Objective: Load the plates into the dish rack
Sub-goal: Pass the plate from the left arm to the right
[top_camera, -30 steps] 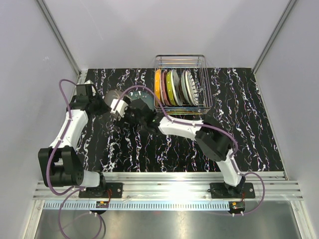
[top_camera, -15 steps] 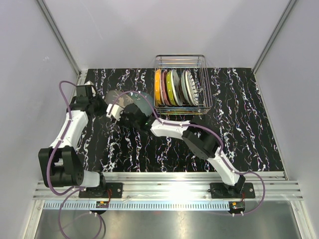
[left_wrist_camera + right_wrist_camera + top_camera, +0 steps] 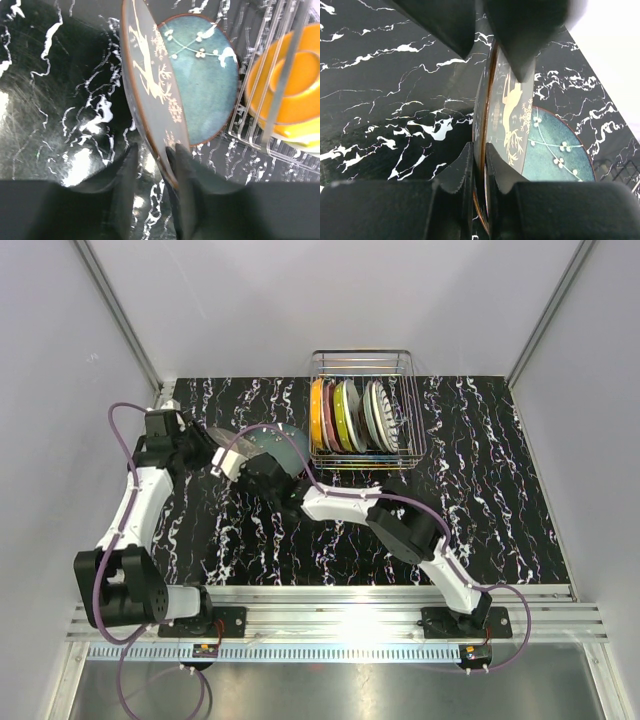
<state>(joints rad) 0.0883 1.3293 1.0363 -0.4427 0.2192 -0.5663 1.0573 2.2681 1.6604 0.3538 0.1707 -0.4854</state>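
Right wrist: deer plate [image 3: 511, 114], rim pinched in right jaws, left jaws slack around it.

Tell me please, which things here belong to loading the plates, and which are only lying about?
For the job: deer plate, on edge, clamped by the right gripper, left gripper open around its rim; teal plate; dish rack; racked plates.
Only there: marbled table top; metal rail.
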